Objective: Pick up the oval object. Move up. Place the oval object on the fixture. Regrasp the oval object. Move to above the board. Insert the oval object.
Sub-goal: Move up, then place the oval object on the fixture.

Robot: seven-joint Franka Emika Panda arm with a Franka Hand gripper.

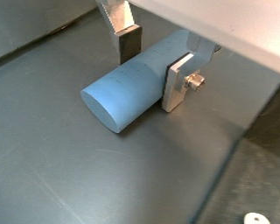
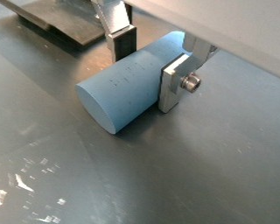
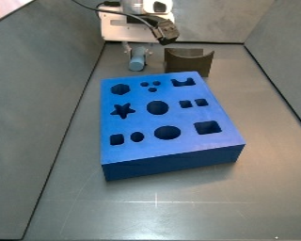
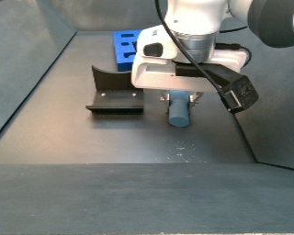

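Note:
The oval object is a pale blue-grey peg lying on its side at the dark floor, its oval end face showing in both wrist views. My gripper is shut on the peg, one silver finger flat against one side and the dark pad of its partner against the opposite side. The same hold shows on the oval object under the gripper. In a side view the gripper stands over the peg, right of the fixture. The blue board lies farther from that camera than the peg.
The dark fixture stands just beyond the board's far edge, beside the peg, and its base shows in a wrist view. Grey enclosure walls rise along the sides. The board sits behind the fixture.

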